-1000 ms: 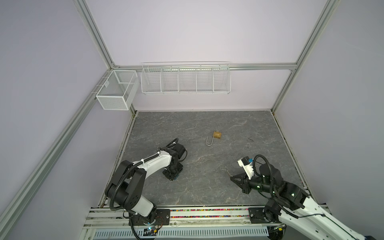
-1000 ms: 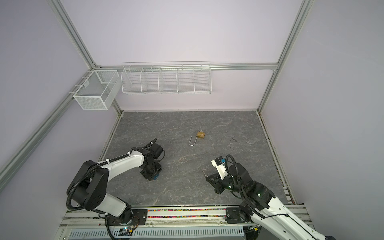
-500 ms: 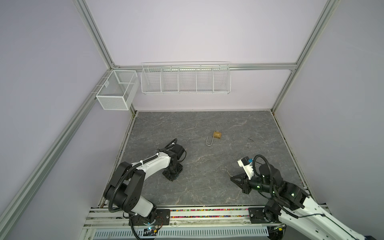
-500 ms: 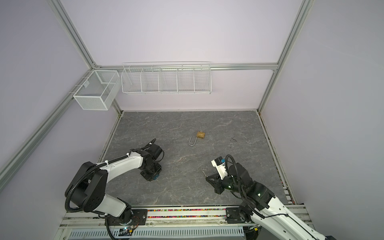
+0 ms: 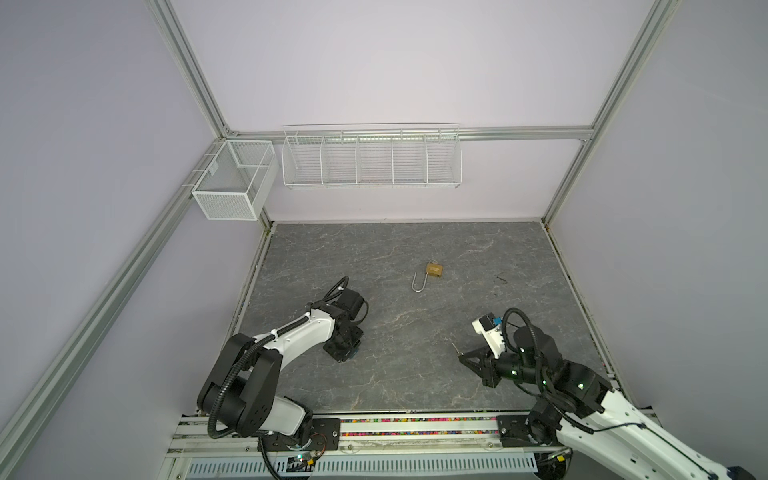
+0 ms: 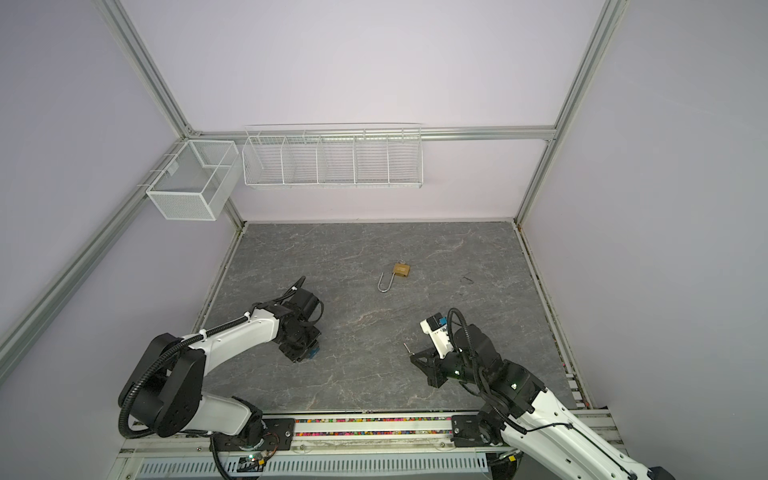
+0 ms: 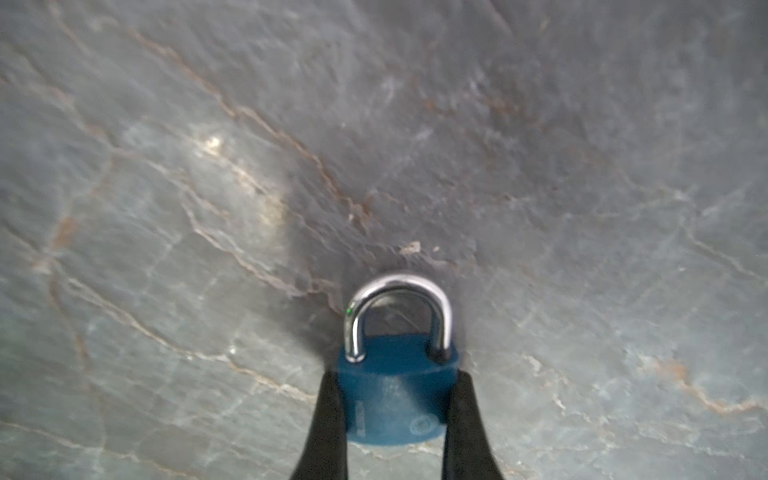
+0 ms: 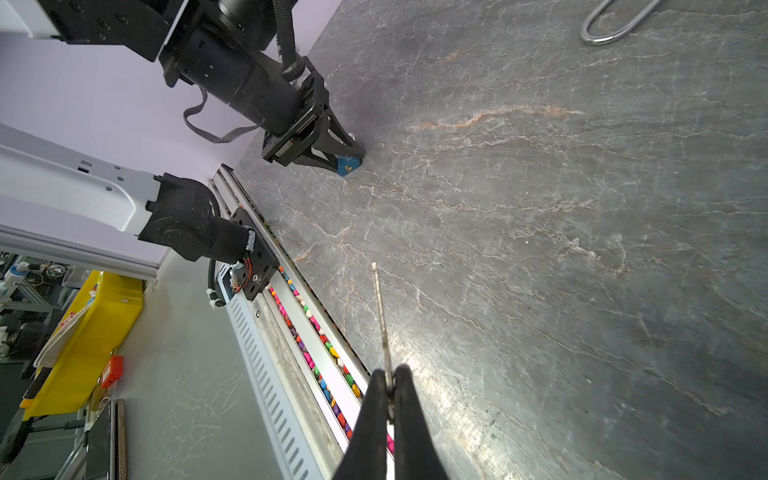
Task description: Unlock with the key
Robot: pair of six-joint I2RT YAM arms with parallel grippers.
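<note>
Key (image 8: pixel 381 320), one slim silvery blade, juts from the clenched right gripper (image 8: pixel 388 376) near the front of the table (image 5: pixel 415 332), while the left gripper (image 7: pixel 397 411) clamps one blue padlock (image 7: pixel 395 370), shackle shut, and one brass padlock (image 5: pixel 434 270) lies farther back, shackle open.

The near padlock (image 7: pixel 395 399) is blue with a shiny silver shackle (image 7: pixel 395 282); the far padlock (image 5: pixel 434 270) is brass-gold. The key (image 8: pixel 381 316) is silvery. The tabletop (image 5: pixel 415 374) is dark grey marble, veined pale and rust. Both arms (image 5: pixel 299 336) are white and black. The wire baskets (image 5: pixel 370 160) are white, the walls (image 5: pixel 395 62) pale lilac.
</note>
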